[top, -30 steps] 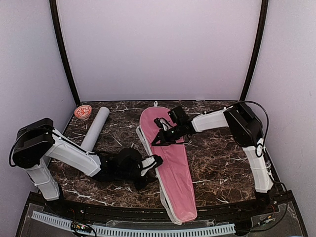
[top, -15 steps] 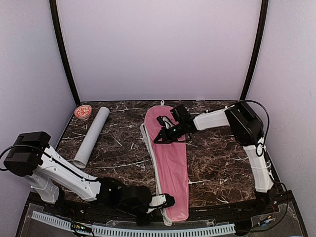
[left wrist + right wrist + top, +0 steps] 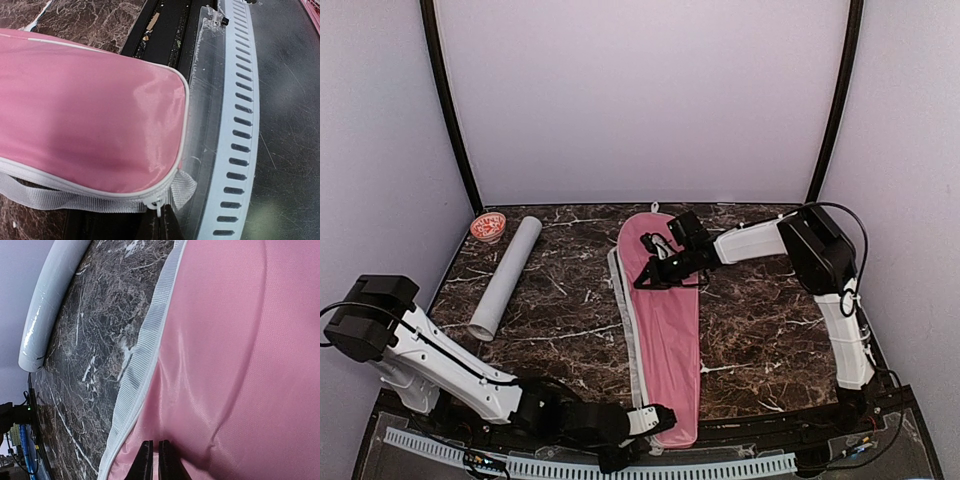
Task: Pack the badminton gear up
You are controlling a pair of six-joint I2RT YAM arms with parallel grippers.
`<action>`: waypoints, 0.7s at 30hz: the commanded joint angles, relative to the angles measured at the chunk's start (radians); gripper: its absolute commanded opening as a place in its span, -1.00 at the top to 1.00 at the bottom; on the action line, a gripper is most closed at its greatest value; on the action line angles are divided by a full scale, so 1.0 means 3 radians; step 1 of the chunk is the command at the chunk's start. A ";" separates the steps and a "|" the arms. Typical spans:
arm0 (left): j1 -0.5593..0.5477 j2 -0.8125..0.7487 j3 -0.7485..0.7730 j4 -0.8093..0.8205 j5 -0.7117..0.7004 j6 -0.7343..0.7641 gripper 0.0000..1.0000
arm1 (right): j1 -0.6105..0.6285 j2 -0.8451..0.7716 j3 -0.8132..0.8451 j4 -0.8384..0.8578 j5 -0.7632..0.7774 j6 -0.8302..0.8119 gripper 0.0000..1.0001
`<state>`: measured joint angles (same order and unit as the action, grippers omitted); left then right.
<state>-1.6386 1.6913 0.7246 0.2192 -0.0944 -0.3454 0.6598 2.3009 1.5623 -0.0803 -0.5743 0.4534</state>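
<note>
Zip-closing step, seemingly: left end effector [image 3: 161, 227] pinches the zip pull [image 3: 156, 206] at the pink cover's [image 3: 665, 310] narrow end, right end effector [image 3: 154, 460] clamps its wide end; next probably release

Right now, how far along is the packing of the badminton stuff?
Looks done: no rackets or shuttlecocks lie loose; presumably packed, though I cannot see inside. In hand: the left hand grips the zip pull at the narrow end of the pink cover while the right hand pinches its wide part. Left: the white tube lies on the table, a small round bowl apart from it.
</note>
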 commanded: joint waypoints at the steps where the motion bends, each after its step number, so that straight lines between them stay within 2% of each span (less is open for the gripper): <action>1: 0.0128 -0.0194 -0.0104 0.0025 0.0058 -0.0270 1.00 | -0.0090 -0.0161 -0.0217 -0.0136 0.0252 -0.0084 0.86; 5: 0.0427 -0.0116 -0.0096 0.0367 0.0080 -0.0081 1.00 | -0.0072 -0.0541 -0.0233 -0.0126 0.0225 -0.0115 0.80; 11: 0.0623 0.0551 0.0644 0.0343 0.0302 0.0321 1.00 | -0.0080 -0.1020 -0.0016 -0.0560 0.0509 -0.0284 0.61; 12: 0.0631 0.0614 0.0719 0.0334 0.0337 0.0347 0.93 | -0.0085 -0.1087 -0.0013 -0.0646 0.0613 -0.0318 0.57; 15: 0.0648 0.0618 0.0784 0.0352 0.0358 0.0362 0.42 | -0.0092 -0.1229 -0.0005 -0.0939 0.0937 -0.0451 0.47; 18: 0.0690 0.0403 0.0653 0.0433 0.0332 0.0373 0.00 | -0.0056 -0.1297 -0.0029 -0.1124 0.1263 -0.0548 0.37; 21: 0.0763 0.0023 0.0364 0.0574 0.0312 0.0322 -0.26 | 0.0030 -0.1282 -0.0061 -0.1189 0.1488 -0.0579 0.33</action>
<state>-1.4349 1.8553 0.9165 0.3378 -0.0006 -0.2504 0.6441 1.8984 1.5520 -0.3401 -0.2745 0.3210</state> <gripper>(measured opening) 0.573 0.329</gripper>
